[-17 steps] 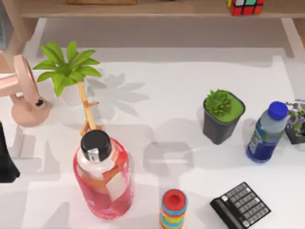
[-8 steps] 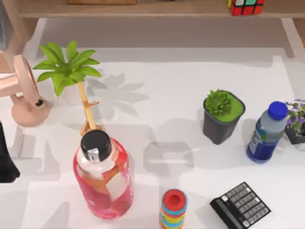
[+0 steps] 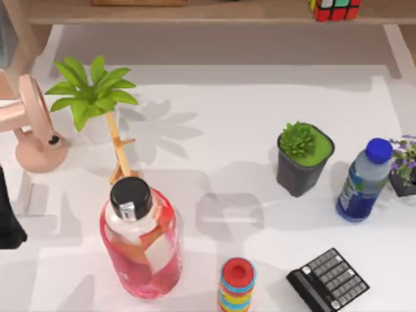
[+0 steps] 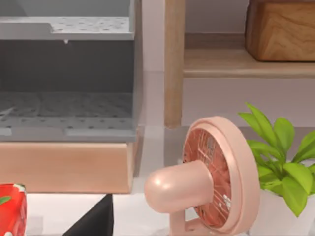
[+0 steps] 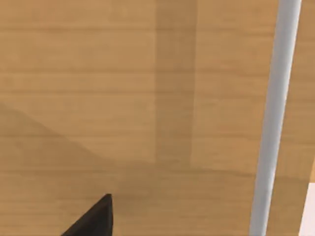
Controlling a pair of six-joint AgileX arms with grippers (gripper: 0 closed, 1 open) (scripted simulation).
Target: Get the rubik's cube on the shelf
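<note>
Left end effector (image 3: pixel 8 221) is idling at the counter's left edge, grip state unclear; rubik's cube (image 3: pixel 335 9) is sitting far right on the shelf (image 3: pixel 195 13).

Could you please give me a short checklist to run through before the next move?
1. Small rubik's cube of coloured stickers on the long tan wooden shelf: ok, it sits on the board at the top view's far right.
2. Cube fully supported: cannot tell, the picture's edge cuts it off.
3. Cube free of any gripper: ok, nothing touches its visible part.
4. Left arm away from the cube: ok, at the table's left edge, near the pink plastic desk fan.
5. Gripper fingers: cannot tell.
6. Tall red bottle upright: ok.
</note>
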